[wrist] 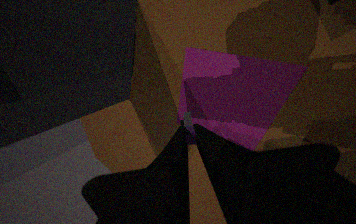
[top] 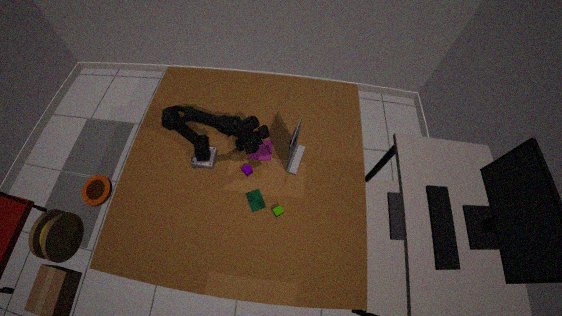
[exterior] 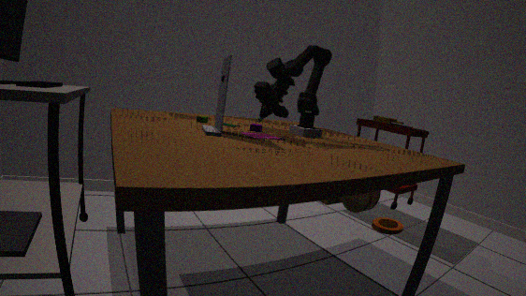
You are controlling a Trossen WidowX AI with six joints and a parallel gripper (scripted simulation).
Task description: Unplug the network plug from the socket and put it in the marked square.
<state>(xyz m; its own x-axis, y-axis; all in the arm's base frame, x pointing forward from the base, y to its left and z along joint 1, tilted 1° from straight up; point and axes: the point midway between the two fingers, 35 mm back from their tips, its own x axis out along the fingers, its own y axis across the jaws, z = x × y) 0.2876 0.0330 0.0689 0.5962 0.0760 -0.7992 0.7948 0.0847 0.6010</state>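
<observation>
One small grey plug [wrist: 187, 120], dim and hard to make out, sits pinched in the nearly shut black gripper [wrist: 190, 129] above the flat magenta square [wrist: 245, 97] on the matte tan table [top: 310, 244], beside the thin upright panel [top: 296, 136] on its pale slab base
</observation>
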